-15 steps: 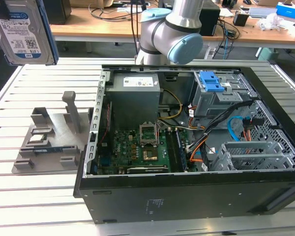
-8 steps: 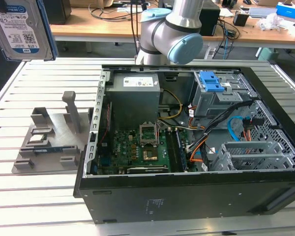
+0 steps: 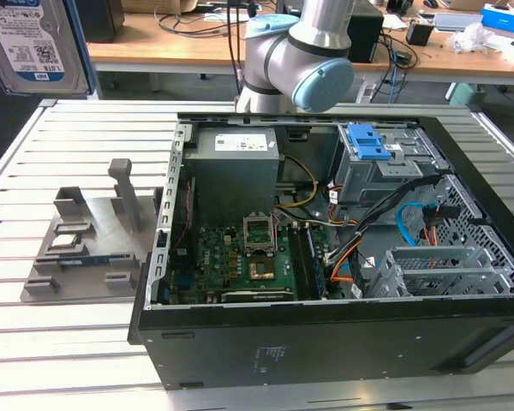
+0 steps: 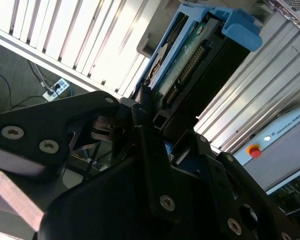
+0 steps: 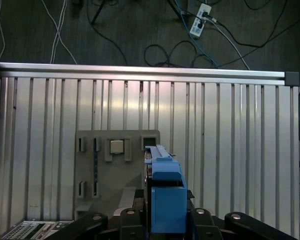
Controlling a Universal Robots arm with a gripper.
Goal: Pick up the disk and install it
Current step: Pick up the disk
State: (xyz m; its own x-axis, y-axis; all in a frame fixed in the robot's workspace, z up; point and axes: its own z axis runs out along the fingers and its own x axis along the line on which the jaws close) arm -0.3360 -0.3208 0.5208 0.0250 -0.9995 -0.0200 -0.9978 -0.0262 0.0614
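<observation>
One disk (image 5: 167,185) gripped by the end effector (image 5: 166,217), over grey fixture plate (image 5: 122,172), open computer case (image 3: 325,347) holding motherboard (image 3: 227,257), cables (image 3: 347,253)

Soft, even room light falls on me, washing the slats of the worktop (image 5: 215,150) under my pincer (image 5: 167,210) into pale streaks of glare, while the floor (image 5: 25,45) beyond them is dim and the underside of the disk (image 4: 185,65) clamped in my pincer lies in deep shade.
</observation>
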